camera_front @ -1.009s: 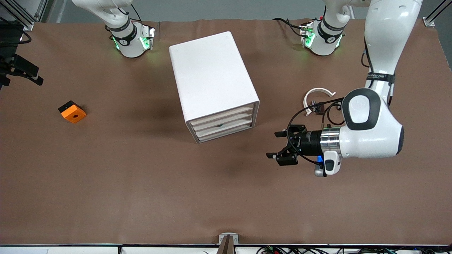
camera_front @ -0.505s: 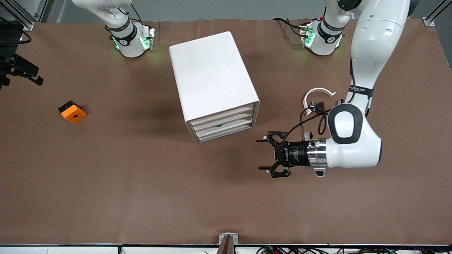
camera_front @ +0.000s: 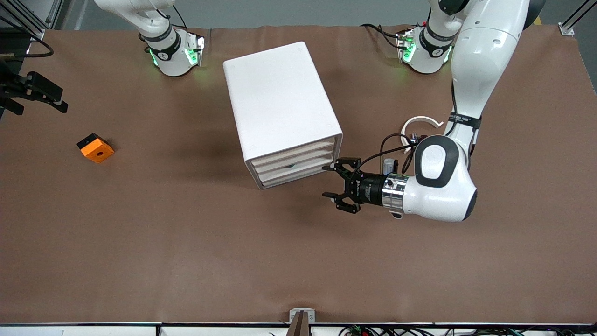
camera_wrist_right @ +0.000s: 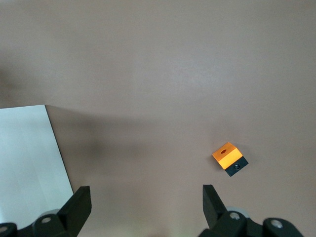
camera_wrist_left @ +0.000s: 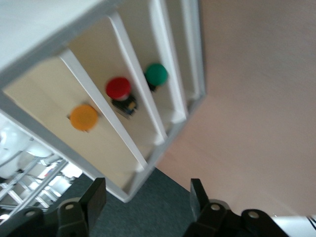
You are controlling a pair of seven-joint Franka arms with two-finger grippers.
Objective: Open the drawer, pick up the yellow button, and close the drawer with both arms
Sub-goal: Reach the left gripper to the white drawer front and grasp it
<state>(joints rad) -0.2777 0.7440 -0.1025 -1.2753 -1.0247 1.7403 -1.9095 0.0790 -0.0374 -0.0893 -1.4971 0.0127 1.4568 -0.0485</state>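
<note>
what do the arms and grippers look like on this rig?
Both arms are glossy white with rounded shells. The left arm has black joint covers, a silver wrist ring and loose black cables running to its black two-finger left gripper. Green lights glow at both bases. The right gripper is black too.

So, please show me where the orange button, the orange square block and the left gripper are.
orange button (camera_wrist_left: 84, 117), left wrist view, on its round cap.
orange square block (camera_front: 96, 150), front view, on its top face.
left gripper (camera_front: 336, 183), front view, midway between its fingertips.
</note>
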